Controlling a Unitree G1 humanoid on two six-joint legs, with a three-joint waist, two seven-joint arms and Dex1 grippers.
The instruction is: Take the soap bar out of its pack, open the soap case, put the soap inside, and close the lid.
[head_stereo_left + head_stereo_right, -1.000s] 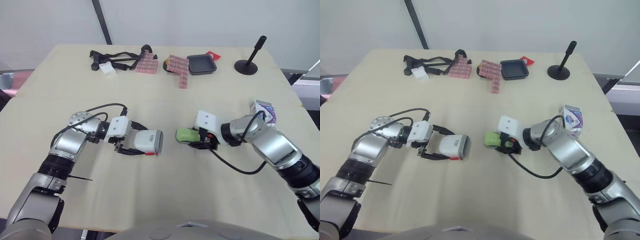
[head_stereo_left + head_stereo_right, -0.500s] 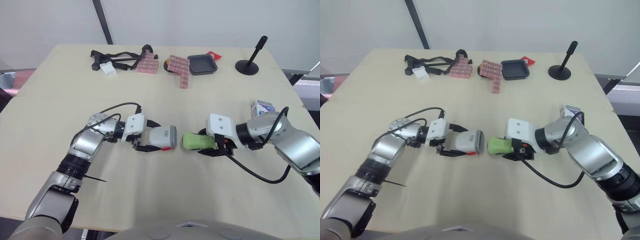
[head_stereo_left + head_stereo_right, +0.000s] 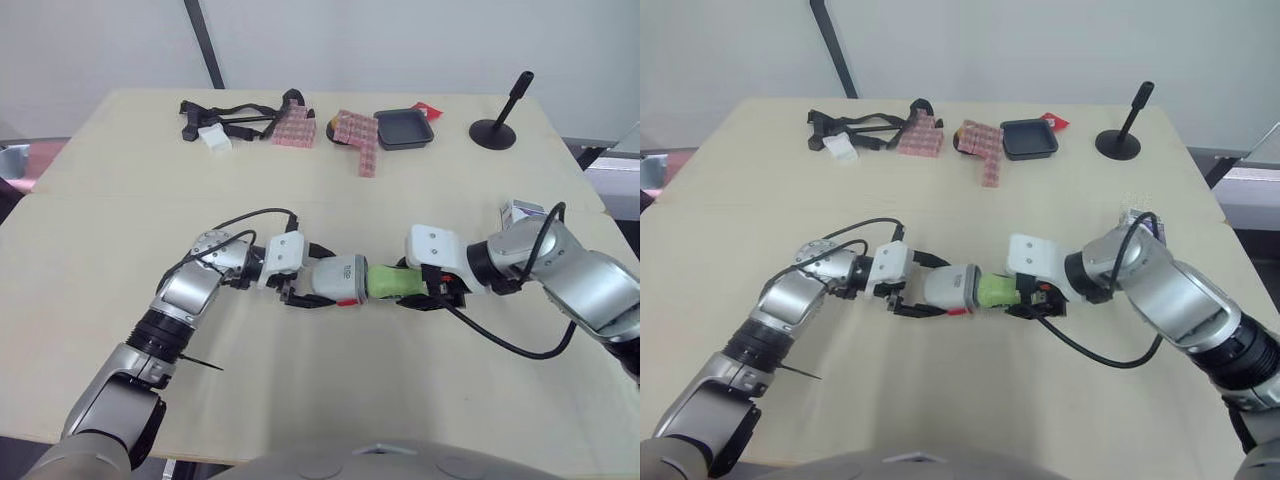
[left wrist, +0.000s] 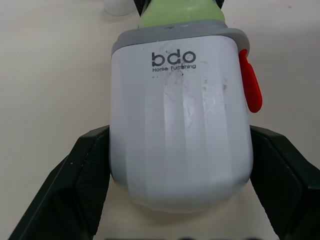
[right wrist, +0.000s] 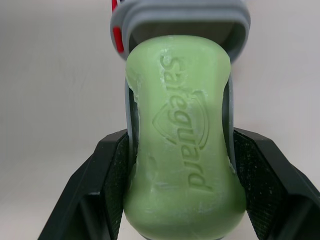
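Going by the head camera, you're clamping the white soap case (image 3: 338, 279) sideways in the left gripper (image 3: 318, 291). The right gripper (image 3: 432, 291) is pinching the green soap bar (image 3: 392, 281), and its nose is meeting the case's grey-rimmed mouth, so I'd say you're doing the put-it-inside step. The pack (image 3: 522, 212) is sitting well off to the case's right. The pale wooden table (image 3: 330, 400) is lying bare around the case. Far behind the case, black straps (image 3: 235, 117), pink blocks (image 3: 356, 133), a black tray (image 3: 403, 129) and a black stand (image 3: 497, 128) are lining the back edge, with a plain pale wall beyond. In the left wrist view, the black fingers (image 4: 82, 170) are pressing both flanks of the case, with a red latch (image 4: 249, 86) sticking out near its rim. In the right wrist view, the right fingers (image 5: 95, 200) are squeezing the soap's sides while its front end is tucking into the opening. Next, I reckon you're feeding it straight in without snagging the rim, then letting go and closing the lid.
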